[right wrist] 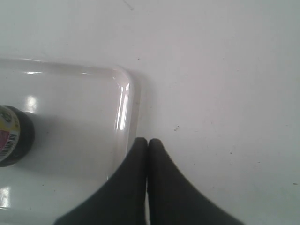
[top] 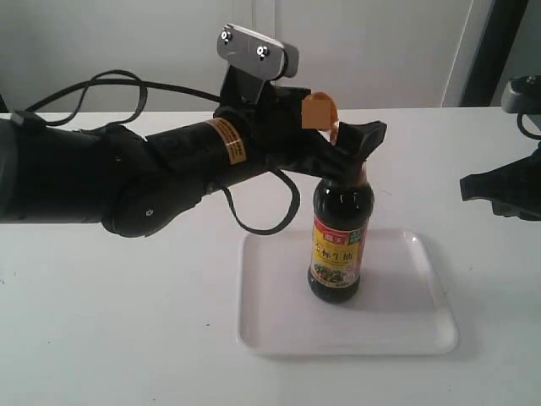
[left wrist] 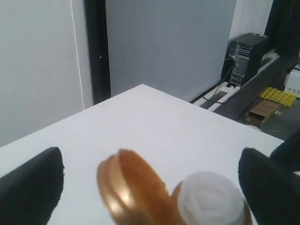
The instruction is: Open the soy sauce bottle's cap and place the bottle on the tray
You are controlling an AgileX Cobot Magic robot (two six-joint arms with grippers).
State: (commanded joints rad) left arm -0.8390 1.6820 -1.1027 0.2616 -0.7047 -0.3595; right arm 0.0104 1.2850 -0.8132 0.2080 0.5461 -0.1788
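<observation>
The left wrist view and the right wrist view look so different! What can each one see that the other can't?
Only the left wrist view shows the cap flipped open beside the white spout, between the left gripper's spread fingers. Only the right wrist view shows the tray, the bottle's lower part standing in it, and the right gripper closed, empty, over the tray's edge. Both show the white table.

White table (top: 127, 338), yellow box (left wrist: 278, 96)
</observation>
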